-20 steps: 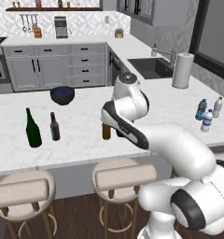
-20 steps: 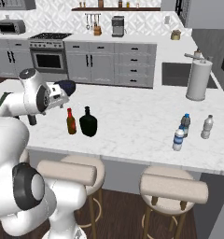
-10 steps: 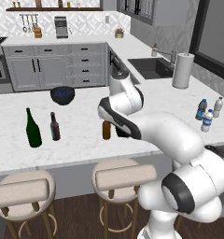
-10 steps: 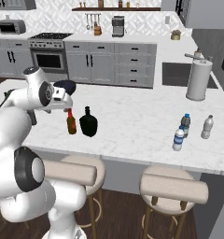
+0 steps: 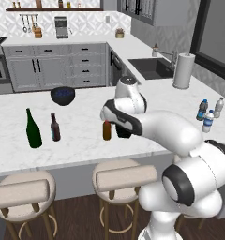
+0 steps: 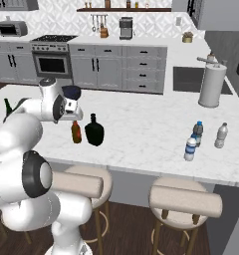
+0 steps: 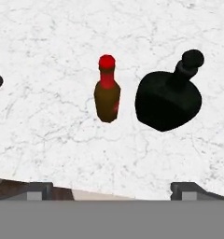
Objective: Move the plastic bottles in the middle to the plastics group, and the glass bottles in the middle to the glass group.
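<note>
The slim amber bottle (image 7: 107, 93) with its red top stands on the white marble counter, just left of the squat black bottle (image 7: 169, 95). My gripper (image 7: 114, 189) hangs above them, open, with its fingertips (image 7: 39, 189) wide apart and nothing between them. From the right base, the amber bottle (image 6: 76, 132) and black bottle (image 6: 94, 130) stand under the hand. The white-shouldered water bottle (image 6: 190, 148) stands by the blue-capped bottle (image 6: 197, 132) and the greyish bottle (image 6: 220, 135). At the left stand the green bottle (image 5: 33, 129) and the brown labelled bottle (image 5: 54, 127).
A dark bowl (image 5: 63, 95) sits behind the middle bottles. A paper towel roll (image 5: 182, 71) stands by the sink (image 5: 152, 68) at the far right. Two stools (image 5: 123, 176) stand under the counter's near edge.
The arm has swung and the hand has shifted slightly over the amber bottle. No bottle has moved.
</note>
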Controlling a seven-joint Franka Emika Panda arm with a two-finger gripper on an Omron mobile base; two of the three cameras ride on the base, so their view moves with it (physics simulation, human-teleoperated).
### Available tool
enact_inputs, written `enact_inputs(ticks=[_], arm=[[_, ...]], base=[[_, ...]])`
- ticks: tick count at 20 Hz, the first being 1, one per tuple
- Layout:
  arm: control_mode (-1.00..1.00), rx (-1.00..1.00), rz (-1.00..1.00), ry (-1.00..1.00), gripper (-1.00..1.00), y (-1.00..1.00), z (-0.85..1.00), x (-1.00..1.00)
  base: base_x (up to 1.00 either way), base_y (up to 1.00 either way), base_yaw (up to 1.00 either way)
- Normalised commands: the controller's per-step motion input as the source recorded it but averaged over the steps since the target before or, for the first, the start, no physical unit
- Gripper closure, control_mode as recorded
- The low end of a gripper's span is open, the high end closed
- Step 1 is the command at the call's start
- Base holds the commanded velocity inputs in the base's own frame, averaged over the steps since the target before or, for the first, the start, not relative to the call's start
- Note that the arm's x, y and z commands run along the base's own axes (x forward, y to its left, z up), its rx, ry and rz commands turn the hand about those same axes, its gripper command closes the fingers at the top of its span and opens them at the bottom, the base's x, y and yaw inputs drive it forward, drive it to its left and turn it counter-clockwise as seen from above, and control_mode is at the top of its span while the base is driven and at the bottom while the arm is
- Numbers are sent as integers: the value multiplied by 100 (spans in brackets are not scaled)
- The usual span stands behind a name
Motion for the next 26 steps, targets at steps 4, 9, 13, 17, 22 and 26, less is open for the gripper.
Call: enact_inputs(ticks=[4, 9, 13, 17, 22, 26], arm=[[-100, 0, 3, -6, -100, 22, -29, 40], [-100, 0, 0, -2, -100, 17, -30, 17], [-100, 0, 0, -2, -100, 0, -30, 26], [-100, 0, 0, 2, -100, 0, -1, 29], [-100, 0, 0, 6, -100, 0, 6, 31], [-100, 0, 0, 2, -100, 0, 0, 28]], base=[[0, 0, 0], [0, 0, 0], [0, 0, 0], [0, 0, 0], [0, 0, 0], [0, 0, 0]])
